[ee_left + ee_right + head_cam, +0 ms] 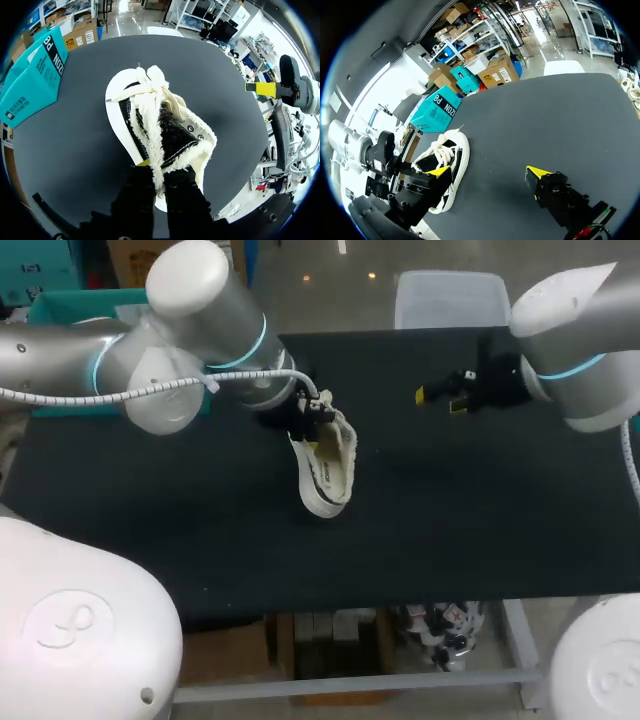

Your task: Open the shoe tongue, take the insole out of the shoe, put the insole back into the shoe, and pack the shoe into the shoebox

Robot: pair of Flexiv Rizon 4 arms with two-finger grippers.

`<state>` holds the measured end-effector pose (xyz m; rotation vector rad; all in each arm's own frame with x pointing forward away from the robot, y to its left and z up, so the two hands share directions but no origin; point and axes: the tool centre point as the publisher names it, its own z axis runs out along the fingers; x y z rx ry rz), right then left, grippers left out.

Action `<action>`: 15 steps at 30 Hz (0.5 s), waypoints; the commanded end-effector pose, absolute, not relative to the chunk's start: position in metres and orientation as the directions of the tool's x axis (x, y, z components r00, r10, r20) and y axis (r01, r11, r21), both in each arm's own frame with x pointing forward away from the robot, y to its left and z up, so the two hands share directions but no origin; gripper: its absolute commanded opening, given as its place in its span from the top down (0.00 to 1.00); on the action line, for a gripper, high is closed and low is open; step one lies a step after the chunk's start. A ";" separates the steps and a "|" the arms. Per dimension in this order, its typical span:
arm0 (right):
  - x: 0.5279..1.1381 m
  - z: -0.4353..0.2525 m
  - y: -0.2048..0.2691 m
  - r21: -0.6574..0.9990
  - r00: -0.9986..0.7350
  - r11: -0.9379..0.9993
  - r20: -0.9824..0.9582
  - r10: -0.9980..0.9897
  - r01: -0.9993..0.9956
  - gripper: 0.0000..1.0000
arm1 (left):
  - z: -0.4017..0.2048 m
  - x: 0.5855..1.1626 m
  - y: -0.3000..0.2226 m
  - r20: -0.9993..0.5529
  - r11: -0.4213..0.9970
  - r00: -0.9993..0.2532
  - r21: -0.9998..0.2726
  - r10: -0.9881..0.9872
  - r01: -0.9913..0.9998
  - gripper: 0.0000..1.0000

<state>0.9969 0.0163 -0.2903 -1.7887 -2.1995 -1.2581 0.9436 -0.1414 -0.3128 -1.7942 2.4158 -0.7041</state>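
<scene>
A cream and black sneaker (330, 468) with fluffy trim is held up off the table by my left gripper, its heel toward the front edge. My left gripper (310, 412) sits over its opening. In the left wrist view this gripper (159, 172) is shut on the fluffy tongue (152, 125), which stands up out of the shoe (192, 132). The insole can be seen inside. My right gripper (442, 400) hangs open above the table, right of the shoe and apart from it. From its own wrist view, the right gripper (487, 172) is empty, with the shoe (455, 150) beyond one finger. A teal shoebox (30, 75) stands at the far left.
The black table (470, 520) has bare room to the right of and in front of the shoe. The teal shoebox (55, 305) is partly hidden behind my left arm at the far left edge.
</scene>
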 end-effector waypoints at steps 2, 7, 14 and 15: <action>0.994 -0.275 0.012 -0.443 -0.412 0.547 0.369 0.833 0.710 0.00 | -0.293 0.946 -0.131 0.226 0.284 -0.396 -0.404 -0.890 -0.869 1.00; 0.995 -0.268 0.010 -0.506 -0.445 0.529 0.287 0.848 0.681 0.00 | -0.281 0.955 -0.125 0.211 0.334 -0.447 -0.417 -0.869 -0.845 1.00; 0.989 -0.264 0.009 -0.538 -0.501 0.487 0.133 0.855 0.688 0.00 | -0.259 0.963 -0.113 0.197 0.437 -0.556 -0.434 -0.807 -0.788 1.00; 0.988 -0.263 0.008 -0.534 -0.515 0.497 0.130 0.848 0.684 0.00 | -0.255 0.963 -0.111 0.191 0.455 -0.573 -0.435 -0.797 -0.777 1.00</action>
